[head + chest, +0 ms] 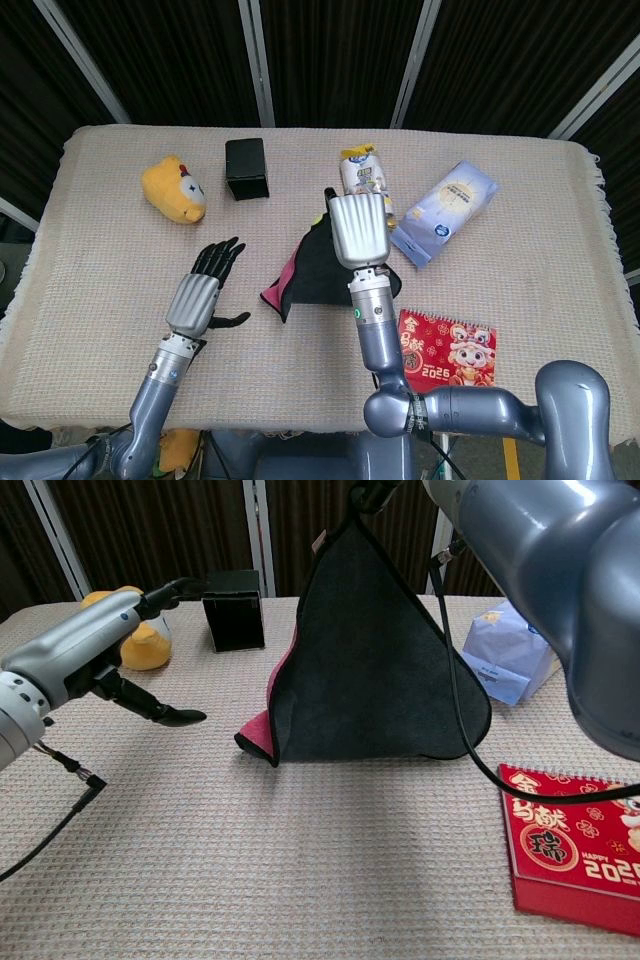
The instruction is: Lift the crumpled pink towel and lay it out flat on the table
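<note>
The towel (375,665) hangs in a dark triangle from its top corner, with a pink edge showing at its lower left (274,296). Its bottom hem touches the table. My right hand (358,229) holds the top corner high above the table; in the chest view the arm (540,550) shows, and the grip lies at the top edge of the frame. My left hand (205,289) hovers open, fingers spread, to the left of the towel's pink corner and apart from it; the chest view shows the same left hand (120,645) with the thumb pointing at the towel.
On the woven tablecloth (120,250) lie a yellow plush toy (174,189), a black box (246,168), a bottle (362,171) behind my right hand, a blue-white bag (444,210) and a red calendar (447,351) at the front right.
</note>
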